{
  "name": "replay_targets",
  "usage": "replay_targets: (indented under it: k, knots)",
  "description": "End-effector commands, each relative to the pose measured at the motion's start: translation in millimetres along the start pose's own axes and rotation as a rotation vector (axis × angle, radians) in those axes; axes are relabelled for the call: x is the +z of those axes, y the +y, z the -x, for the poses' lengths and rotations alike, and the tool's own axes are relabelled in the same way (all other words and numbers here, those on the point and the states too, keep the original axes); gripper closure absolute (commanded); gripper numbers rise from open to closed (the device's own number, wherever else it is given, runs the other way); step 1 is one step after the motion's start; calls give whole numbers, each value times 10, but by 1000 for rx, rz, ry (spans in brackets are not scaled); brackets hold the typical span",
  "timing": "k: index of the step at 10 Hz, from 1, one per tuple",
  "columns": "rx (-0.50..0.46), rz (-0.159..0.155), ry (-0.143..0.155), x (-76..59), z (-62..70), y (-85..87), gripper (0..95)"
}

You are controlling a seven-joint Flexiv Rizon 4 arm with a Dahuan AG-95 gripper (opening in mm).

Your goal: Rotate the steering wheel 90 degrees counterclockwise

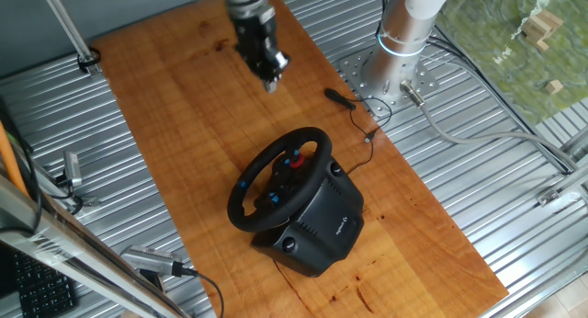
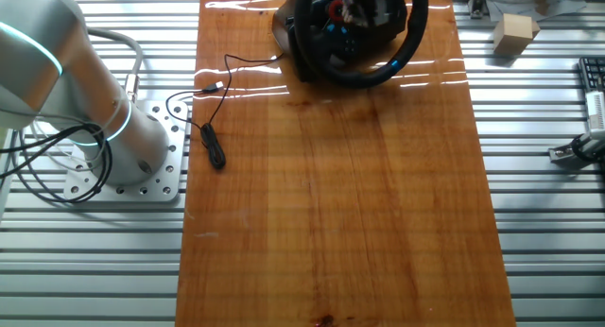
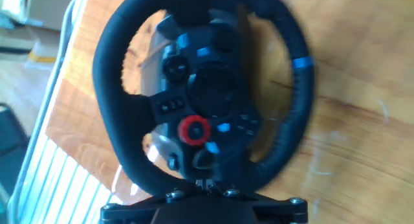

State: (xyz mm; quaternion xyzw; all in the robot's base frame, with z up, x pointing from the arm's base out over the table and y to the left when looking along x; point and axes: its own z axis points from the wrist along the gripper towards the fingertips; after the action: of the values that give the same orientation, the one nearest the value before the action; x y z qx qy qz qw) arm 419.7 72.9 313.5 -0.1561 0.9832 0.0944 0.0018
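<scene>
Wooden board (image 1: 184,125) on ribbed metal table (image 1: 459,171). Steering wheel (image 1: 278,177) on black base (image 1: 322,228) near board end, tilted. My gripper (image 1: 269,79) up in air, well apart from wheel, holding nothing; jaws closed. Wheel's bundled cable (image 1: 341,98) nr arm base (image 1: 390,74).

Wheel's bundled black cable (image 1: 366,125) on my wooden board's (image 1: 202,143) right edge; wooden blocks (image 1: 542,28) far right.
</scene>
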Motion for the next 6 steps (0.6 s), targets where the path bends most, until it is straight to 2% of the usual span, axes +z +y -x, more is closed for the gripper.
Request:
replay_targets:
  k: [1,3,4,6]
  knots:
    - [64,-91,-55,-129,-66,-102,950]
    - [60,-103,-56,-63,-157,-118,950]
    - [61,-130,-51,0,-212,-129,950]
    - [60,-153,-57,121,-296,-150,950]
